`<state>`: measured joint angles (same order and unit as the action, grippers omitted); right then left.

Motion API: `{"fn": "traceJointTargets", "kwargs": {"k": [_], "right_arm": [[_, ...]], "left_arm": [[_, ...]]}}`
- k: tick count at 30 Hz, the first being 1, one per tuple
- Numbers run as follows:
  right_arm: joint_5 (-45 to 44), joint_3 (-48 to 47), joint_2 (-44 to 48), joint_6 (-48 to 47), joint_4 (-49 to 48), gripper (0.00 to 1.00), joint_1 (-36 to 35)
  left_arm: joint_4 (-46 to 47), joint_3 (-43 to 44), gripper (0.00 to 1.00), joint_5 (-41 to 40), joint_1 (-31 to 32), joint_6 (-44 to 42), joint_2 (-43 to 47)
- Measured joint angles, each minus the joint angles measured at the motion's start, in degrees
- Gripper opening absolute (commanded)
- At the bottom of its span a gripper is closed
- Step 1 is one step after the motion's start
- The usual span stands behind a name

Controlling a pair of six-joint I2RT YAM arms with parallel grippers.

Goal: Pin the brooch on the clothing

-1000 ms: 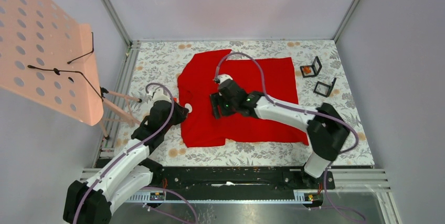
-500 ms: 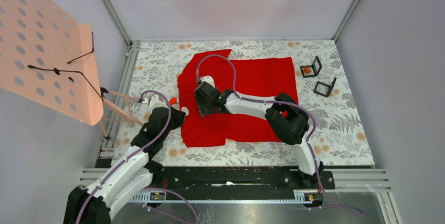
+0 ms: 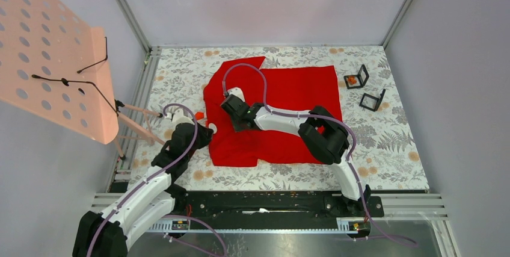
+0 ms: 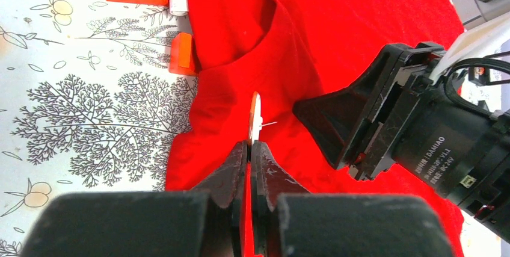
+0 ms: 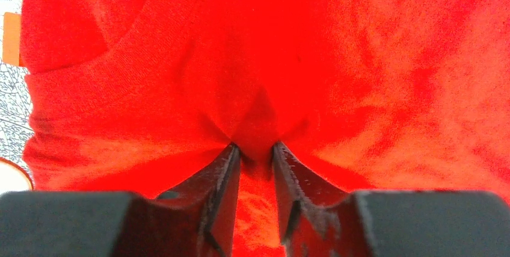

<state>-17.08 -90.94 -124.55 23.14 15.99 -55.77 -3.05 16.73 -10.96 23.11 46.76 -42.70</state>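
red shirt [image 3: 301, 88] lies flat on the floral worktop [image 3: 180, 73], collar end toward the left arm; the right hand [image 5: 255, 156] is bent down onto it near the collar, its fingers [image 5: 227, 173] drawn in on a raised tuck of cloth and pinching it; the left hand [image 4: 249, 148] is pressed together on the brooch [image 4: 256, 115], a pale disc held edge-on just over the shirt's left edge; its long axis runs straight out from the fingertips, and its thin pin sticks out sideways toward the right hand; the tuck lies just beyond the brooch, to its right, so the left arm is the nearer one; the coming move looks like a short push of the pin across into the lifted cloth; the left arm is low, reaching forward.
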Motion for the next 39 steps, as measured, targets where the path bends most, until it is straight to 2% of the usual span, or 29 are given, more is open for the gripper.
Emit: {"fn": "traceJointTargets", "kwargs": {"k": [5, 11, 12, 14, 16, 22, 31, 39], "right_arm": [[0.0, 0.5, 0.1, 0.0, -0.3, 0.44, 0.0], [0.0, 2.2, 1.4, -0.3, -0.7, 0.39, 0.0], [0.0, 2.6, 1.9, -0.4, -0.9, 0.35, 0.0], [0.1, 3.1, 2.6, -0.5, -1.6, 0.18, 0.0], [0.2, 3.1, 2.7, -1.0, -2.1, 0.07, 0.0], [1.3, 3.1, 2.7, -1.0, -2.3, 0.0, 0.0], [1.7, 7.0, 6.6, -1.0, -4.5, 0.0, 0.0], [2.7, 10.2, 11.3, -1.0, -6.5, 0.09, 0.0]], "left_arm": [[0.2, 0.0, 0.0, 0.2, 0.0, -0.5, -1.4], [0.5, 0.0, 0.0, 0.4, 0.0, -0.9, -1.9], [0.8, 0.0, 0.0, 0.4, 0.0, -1.0, -2.1], [1.2, 0.0, 0.0, 0.5, 0.0, -1.4, -2.5], [1.4, 0.0, 0.0, 0.6, 0.0, -1.5, -2.9], [1.5, 0.0, 0.0, 0.8, 0.0, -2.0, -3.2], [2.8, 0.3, 0.0, 0.0, 3.0, -3.1, -6.8], [4.3, 1.2, 0.0, -1.2, 5.7, -3.5, -11.7]]}}
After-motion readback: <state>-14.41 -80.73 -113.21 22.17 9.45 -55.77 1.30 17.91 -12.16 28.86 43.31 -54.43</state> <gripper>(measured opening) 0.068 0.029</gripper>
